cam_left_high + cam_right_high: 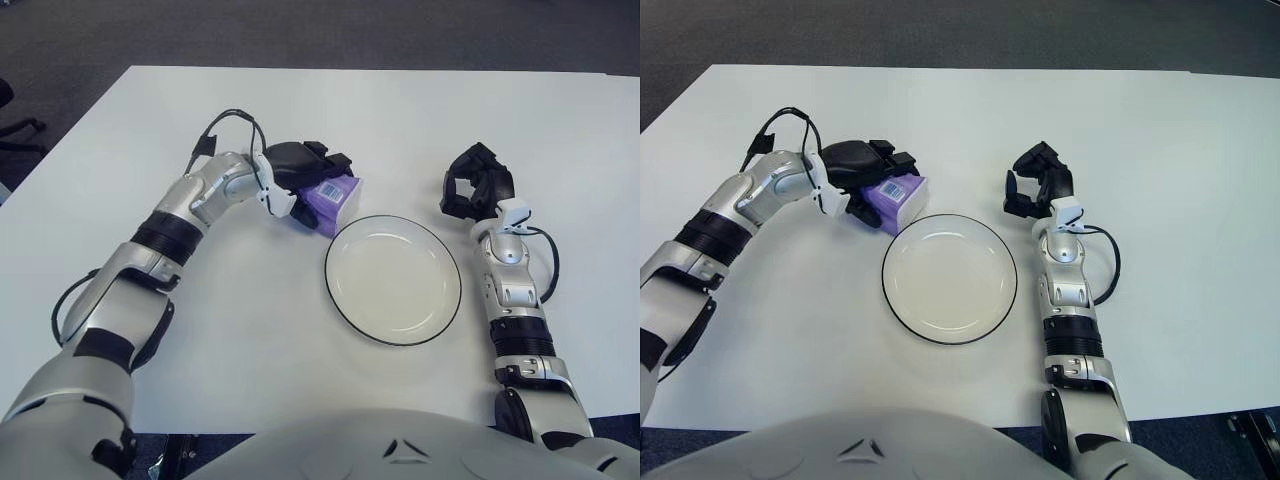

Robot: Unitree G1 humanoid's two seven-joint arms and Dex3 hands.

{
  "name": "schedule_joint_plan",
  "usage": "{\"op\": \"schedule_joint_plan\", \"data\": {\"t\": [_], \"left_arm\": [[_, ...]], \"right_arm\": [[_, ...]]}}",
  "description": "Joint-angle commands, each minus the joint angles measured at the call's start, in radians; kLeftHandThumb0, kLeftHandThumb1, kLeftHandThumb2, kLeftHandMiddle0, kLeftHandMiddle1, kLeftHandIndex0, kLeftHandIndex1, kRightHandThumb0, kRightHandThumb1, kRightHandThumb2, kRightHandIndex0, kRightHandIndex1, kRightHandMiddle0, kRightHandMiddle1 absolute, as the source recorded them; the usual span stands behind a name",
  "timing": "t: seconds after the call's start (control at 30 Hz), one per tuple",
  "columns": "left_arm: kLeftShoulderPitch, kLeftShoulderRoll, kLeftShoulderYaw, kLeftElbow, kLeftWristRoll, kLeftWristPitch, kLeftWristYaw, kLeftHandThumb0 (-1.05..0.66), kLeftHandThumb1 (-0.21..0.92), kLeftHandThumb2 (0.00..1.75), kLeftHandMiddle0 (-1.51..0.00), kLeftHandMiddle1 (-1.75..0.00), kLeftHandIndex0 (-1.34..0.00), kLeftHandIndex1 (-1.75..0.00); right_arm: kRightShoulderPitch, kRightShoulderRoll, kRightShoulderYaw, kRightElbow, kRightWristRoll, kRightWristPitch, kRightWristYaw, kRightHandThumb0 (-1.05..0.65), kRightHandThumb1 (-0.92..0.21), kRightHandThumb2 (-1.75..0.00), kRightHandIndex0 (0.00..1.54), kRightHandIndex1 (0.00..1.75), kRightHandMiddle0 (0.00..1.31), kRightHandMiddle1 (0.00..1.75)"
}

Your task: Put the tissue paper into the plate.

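A purple tissue pack [336,194] lies on the white table, just off the upper-left rim of the plate. My left hand [304,168] sits on top of it, black fingers curled down over its far and near sides, so part of the pack is hidden. The white plate [393,300] with a dark rim has nothing in it and sits at the table's middle. My right hand [477,186] shows to the right of the plate, fingers loosely bent and holding nothing.
The white table [300,360] ends at a far edge with dark carpet beyond. A black cable loops above my left wrist [225,125]. Part of a chair base [20,130] shows at the far left on the floor.
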Motion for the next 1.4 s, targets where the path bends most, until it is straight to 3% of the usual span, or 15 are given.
{"op": "schedule_joint_plan", "data": {"t": [0.0,0.1,0.27,0.47,0.7,1.0,1.1,1.37], "left_arm": [[0.068,0.000,-0.013,0.056,0.021,0.072,-0.007,-0.46,0.35,1.05,-1.03,-1.75,-0.49,-1.74],[0.082,-0.001,-0.003,0.068,0.012,0.074,0.039,-0.47,0.33,1.22,-1.02,-1.75,-0.56,-1.74],[0.101,0.039,0.043,0.074,-0.035,-0.009,0.125,-0.48,0.28,1.35,-1.00,-1.75,-0.63,-1.75],[0.074,0.061,0.093,0.040,-0.082,-0.057,0.154,-0.49,0.26,1.39,-1.06,-1.75,-0.65,-1.75],[0.041,0.043,0.142,0.035,-0.059,-0.103,0.291,-0.47,0.30,1.33,-1.13,-1.75,-0.62,-1.75],[0.083,0.012,0.222,-0.178,-0.113,-0.122,0.344,-0.46,0.33,1.30,-1.17,-1.75,-0.59,-1.75],[0.124,-0.005,0.228,-0.280,-0.120,-0.107,0.338,-0.46,0.32,1.31,-1.18,-1.75,-0.60,-1.75],[0.175,-0.039,0.220,-0.409,-0.113,-0.076,0.315,-0.47,0.31,1.32,-1.16,-1.75,-0.61,-1.75]], "right_arm": [[0.162,0.047,0.009,0.090,0.000,-0.011,0.002,-0.47,-0.35,-1.27,1.26,1.75,0.59,1.75],[0.162,0.047,0.009,0.091,0.000,-0.013,0.004,-0.47,-0.35,-1.27,1.26,1.75,0.58,1.75],[0.162,0.045,0.010,0.092,-0.001,-0.018,0.008,-0.47,-0.36,-1.27,1.26,1.75,0.58,1.75],[0.160,0.044,0.009,0.094,0.001,-0.017,0.010,-0.47,-0.36,-1.27,1.26,1.75,0.58,1.75],[0.159,0.040,0.007,0.098,0.004,-0.018,0.016,-0.47,-0.36,-1.27,1.26,1.75,0.58,1.75],[0.156,0.040,0.000,0.098,0.003,-0.008,0.010,-0.47,-0.36,-1.27,1.26,1.75,0.58,1.75],[0.155,0.041,0.000,0.098,0.000,-0.008,0.006,-0.47,-0.36,-1.27,1.26,1.75,0.58,1.75],[0.151,0.044,0.004,0.101,-0.007,-0.001,-0.004,-0.47,-0.35,-1.28,1.28,1.75,0.59,1.75]]}}
